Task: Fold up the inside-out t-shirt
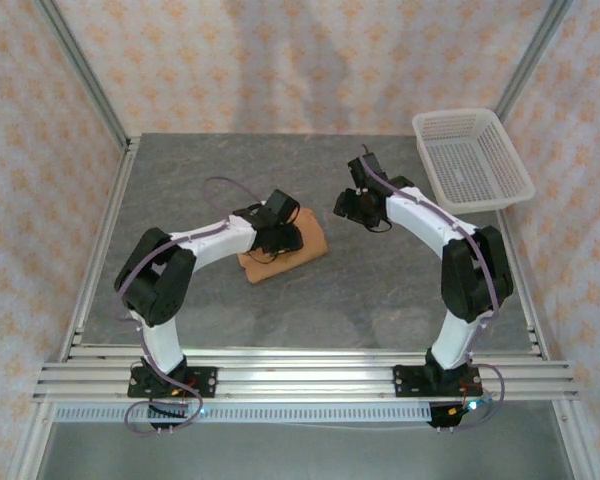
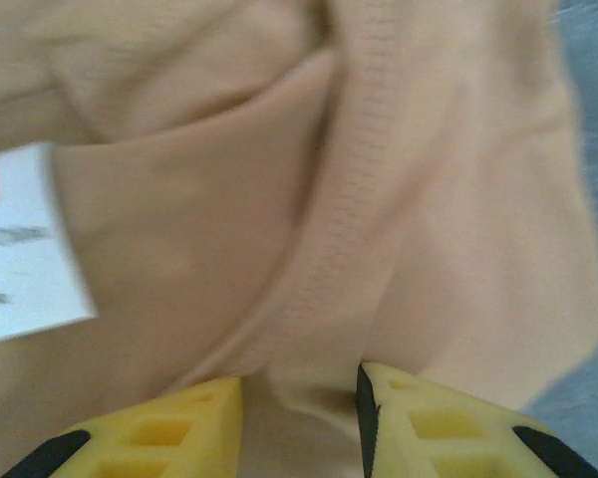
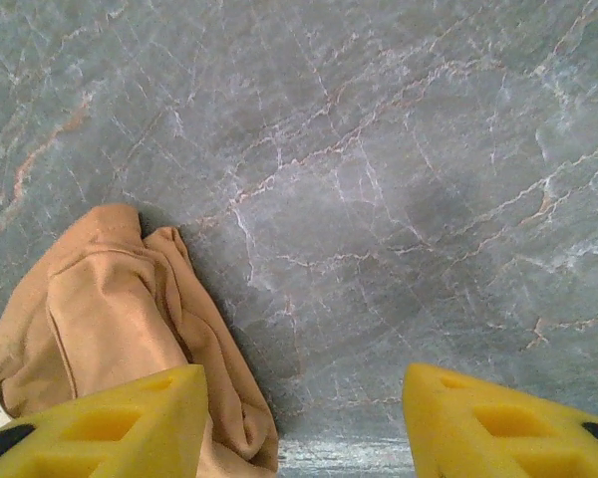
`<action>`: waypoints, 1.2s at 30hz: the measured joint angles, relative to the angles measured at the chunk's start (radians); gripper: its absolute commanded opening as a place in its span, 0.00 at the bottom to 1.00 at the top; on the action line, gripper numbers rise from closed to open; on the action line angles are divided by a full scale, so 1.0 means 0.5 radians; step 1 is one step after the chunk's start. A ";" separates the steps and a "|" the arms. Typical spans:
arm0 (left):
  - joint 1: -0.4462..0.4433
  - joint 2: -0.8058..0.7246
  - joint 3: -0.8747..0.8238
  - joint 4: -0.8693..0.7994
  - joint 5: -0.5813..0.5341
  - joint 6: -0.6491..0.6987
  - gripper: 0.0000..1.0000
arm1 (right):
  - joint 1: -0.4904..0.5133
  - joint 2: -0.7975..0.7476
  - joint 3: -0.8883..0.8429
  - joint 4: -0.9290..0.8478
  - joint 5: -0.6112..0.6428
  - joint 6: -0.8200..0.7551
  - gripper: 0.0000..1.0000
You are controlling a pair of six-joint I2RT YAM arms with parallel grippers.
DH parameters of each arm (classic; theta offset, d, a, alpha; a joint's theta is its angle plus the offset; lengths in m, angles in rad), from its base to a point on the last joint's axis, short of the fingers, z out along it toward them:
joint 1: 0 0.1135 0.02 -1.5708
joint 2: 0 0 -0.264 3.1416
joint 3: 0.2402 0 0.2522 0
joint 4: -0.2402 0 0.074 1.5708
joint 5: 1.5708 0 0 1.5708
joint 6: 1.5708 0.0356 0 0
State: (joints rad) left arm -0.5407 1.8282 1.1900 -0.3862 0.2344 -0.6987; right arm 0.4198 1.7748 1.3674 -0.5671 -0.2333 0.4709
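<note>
Left pincer (image 2: 301,386) opening over a shirt (image 2: 429,199) fold, right pincer (image 3: 304,398) apart over desk (image 3: 379,149), shirt edge just beside it

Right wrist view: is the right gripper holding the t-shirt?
No. The right gripper is open with bare table between its fingers, and the t-shirt lies beside one finger, ungripped.

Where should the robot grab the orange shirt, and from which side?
Grip the stitched seam ridge of the t-shirt, coming straight down from above. The shirt lies bunched on the table, and that seam lies on the folded cloth, below the left end effector.
</note>
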 measured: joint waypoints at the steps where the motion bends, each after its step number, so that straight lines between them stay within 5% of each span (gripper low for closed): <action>1: 0.046 0.008 0.000 -0.048 0.038 0.071 0.37 | 0.000 0.000 -0.001 0.000 -0.005 0.000 0.54; 7: 0.235 0.022 0.001 -0.285 0.192 0.446 0.38 | -0.004 0.000 0.001 0.016 -0.039 0.000 0.54; 17: 0.256 -0.099 0.042 -0.469 0.220 0.710 0.39 | -0.004 -0.002 0.008 0.014 -0.046 -0.001 0.54; 21: 0.230 -0.415 -0.111 -0.298 0.063 0.378 0.51 | -0.004 -0.018 0.008 0.017 -0.051 0.000 0.54; 25: 0.058 -0.739 -0.497 0.167 -0.137 -0.172 0.52 | -0.004 -0.027 -0.002 0.050 -0.074 0.018 0.54; 30: -0.091 -0.494 -0.549 0.494 -0.249 -0.597 0.51 | -0.004 -0.029 -0.016 0.065 -0.119 0.039 0.54; 36: -0.055 -0.287 -0.546 0.520 -0.336 -0.752 0.51 | -0.004 -0.070 -0.054 0.067 -0.140 0.050 0.54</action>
State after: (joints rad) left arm -0.5682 1.6848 0.9173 -0.1265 0.0666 -1.0748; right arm 0.4179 1.7397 1.3403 -0.5335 -0.3035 0.4957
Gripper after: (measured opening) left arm 0.501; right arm 0.541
